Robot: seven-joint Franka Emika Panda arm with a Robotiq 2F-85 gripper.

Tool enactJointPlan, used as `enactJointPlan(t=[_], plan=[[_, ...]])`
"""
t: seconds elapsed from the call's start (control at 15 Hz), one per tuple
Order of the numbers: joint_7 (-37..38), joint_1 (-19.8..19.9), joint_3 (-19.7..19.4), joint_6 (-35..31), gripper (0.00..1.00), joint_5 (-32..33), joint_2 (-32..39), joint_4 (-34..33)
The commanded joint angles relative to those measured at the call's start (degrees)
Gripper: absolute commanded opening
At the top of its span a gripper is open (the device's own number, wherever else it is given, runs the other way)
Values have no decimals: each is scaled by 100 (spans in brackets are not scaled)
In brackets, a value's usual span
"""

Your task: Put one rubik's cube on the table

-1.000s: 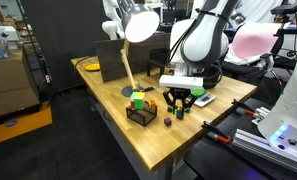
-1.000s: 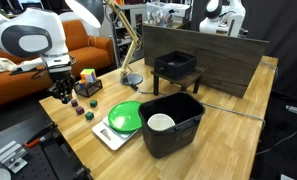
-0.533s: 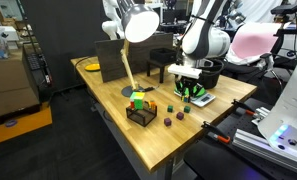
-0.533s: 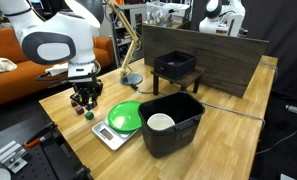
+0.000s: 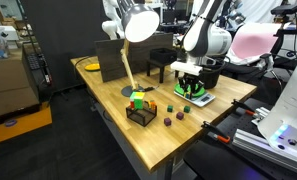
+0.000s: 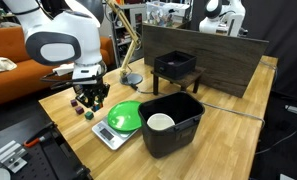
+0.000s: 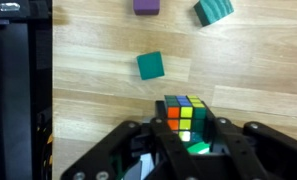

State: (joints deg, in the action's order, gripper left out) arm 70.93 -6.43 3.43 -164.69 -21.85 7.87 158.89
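The cube (image 7: 184, 112) is held in the pincer (image 7: 186, 128), whose two jaws are pressed against its sides, low over the table (image 7: 93, 95); its underside does not touch the wood. If it is released while a gap remains, it can be expected to drop, bounce on a corner and roll — toward the teal block (image 7: 150, 66) lying just ahead of it, or toward the plate (image 6: 125, 117) seen close beside the pincer in an exterior view. A landing half on the plate's rim would leave the cube tilted and not properly on the table. If, instead, the descent is carried too far, the cube would be jammed against the wood and might be twisted out of the grip. A further risk lies in the opening itself: should one jaw let go before the other, the cube could be dragged or tipped sideways. The table's edge is also visible at the side of the wrist view, so a long roll that way could carry the cube off.
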Motion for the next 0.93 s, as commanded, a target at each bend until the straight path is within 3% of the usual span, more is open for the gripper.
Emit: enactJointPlan(t=[0.0,0.33,0.53,0.87], plan=[[123,-49,-36,80,8,194,61,-135],[118,-97,-12,330,8,582,290,-833],[-203,-11,188,391,8,228,523,-1201],[-747,103,455,266,8,-473,724,-1129]])
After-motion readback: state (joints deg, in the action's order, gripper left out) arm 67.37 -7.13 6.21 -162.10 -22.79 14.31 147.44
